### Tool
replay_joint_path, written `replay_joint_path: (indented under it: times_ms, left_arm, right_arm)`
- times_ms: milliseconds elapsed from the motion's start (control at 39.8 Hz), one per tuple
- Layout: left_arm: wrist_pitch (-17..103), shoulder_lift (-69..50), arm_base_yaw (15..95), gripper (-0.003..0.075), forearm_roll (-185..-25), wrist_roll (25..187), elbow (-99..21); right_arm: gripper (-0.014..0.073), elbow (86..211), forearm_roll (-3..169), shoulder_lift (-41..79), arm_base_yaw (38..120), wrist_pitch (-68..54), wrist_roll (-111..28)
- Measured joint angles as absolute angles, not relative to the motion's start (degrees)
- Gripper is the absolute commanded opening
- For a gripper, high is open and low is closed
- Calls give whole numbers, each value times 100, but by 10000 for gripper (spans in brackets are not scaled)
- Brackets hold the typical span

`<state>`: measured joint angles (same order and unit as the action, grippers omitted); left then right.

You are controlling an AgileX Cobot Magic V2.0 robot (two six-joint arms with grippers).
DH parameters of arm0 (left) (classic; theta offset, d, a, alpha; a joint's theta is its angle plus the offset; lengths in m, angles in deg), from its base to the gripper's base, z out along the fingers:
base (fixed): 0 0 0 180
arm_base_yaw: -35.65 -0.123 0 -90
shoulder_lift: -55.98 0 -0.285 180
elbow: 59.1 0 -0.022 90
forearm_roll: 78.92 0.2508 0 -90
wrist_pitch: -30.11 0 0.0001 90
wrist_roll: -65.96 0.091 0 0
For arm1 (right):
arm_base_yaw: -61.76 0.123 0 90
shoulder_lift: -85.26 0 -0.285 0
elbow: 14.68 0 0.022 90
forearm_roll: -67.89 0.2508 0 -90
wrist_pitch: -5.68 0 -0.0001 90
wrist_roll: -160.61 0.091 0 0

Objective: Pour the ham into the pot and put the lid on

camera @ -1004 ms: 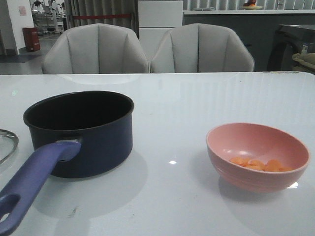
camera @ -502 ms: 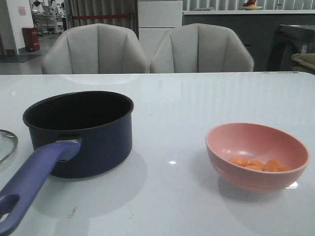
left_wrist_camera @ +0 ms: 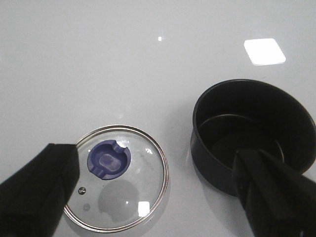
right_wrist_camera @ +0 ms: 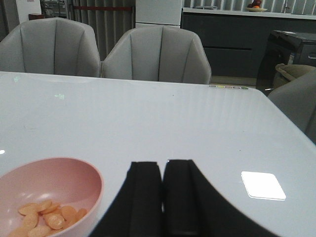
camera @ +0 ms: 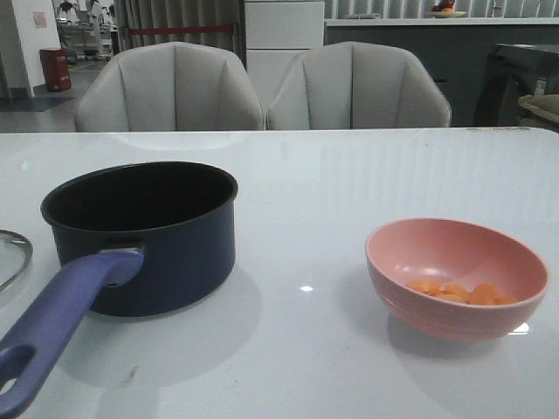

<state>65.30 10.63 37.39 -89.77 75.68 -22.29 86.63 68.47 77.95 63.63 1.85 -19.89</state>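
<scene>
The dark navy pot (camera: 144, 231) stands empty on the left of the white table, its purple-blue handle (camera: 61, 323) pointing to the near edge. The glass lid (left_wrist_camera: 116, 182) with its blue knob (left_wrist_camera: 108, 160) lies flat beside the pot (left_wrist_camera: 252, 133); only its rim (camera: 13, 257) shows in the front view. Orange ham pieces (camera: 463, 292) lie in a pink bowl (camera: 437, 253) on the right. My left gripper (left_wrist_camera: 157, 165) hangs open high above the lid and pot, holding nothing. My right gripper (right_wrist_camera: 162, 165) is shut and empty, beside the bowl (right_wrist_camera: 74, 182) holding the ham (right_wrist_camera: 47, 217).
Two grey chairs (camera: 262, 87) stand behind the table's far edge. A dark counter (camera: 419, 52) and a white cabinet (camera: 284, 35) are further back. Neither arm shows in the front view.
</scene>
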Motion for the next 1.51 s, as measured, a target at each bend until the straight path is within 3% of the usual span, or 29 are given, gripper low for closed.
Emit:
replay_joint_path:
  times_ms: [226, 803, 1305, 1506]
  left_arm:
    - [6231, 2519, 3791, 669, -8816, 7568, -1339]
    - [5243, 4544, 4074, 669, -8620, 7579, -242]
    - [5005, 4693, 4074, 669, -8612, 7579, -147]
    - [5005, 4693, 4074, 669, -8608, 7579, -147]
  right_arm:
    - [148, 8663, 6847, 7795, 6363, 185, -1989]
    - [148, 8663, 6847, 7795, 6363, 185, -1989]
    - [148, 8663, 7023, 7795, 6363, 882, -1989]
    - [148, 9381, 7103, 7179, 6363, 629, -1989]
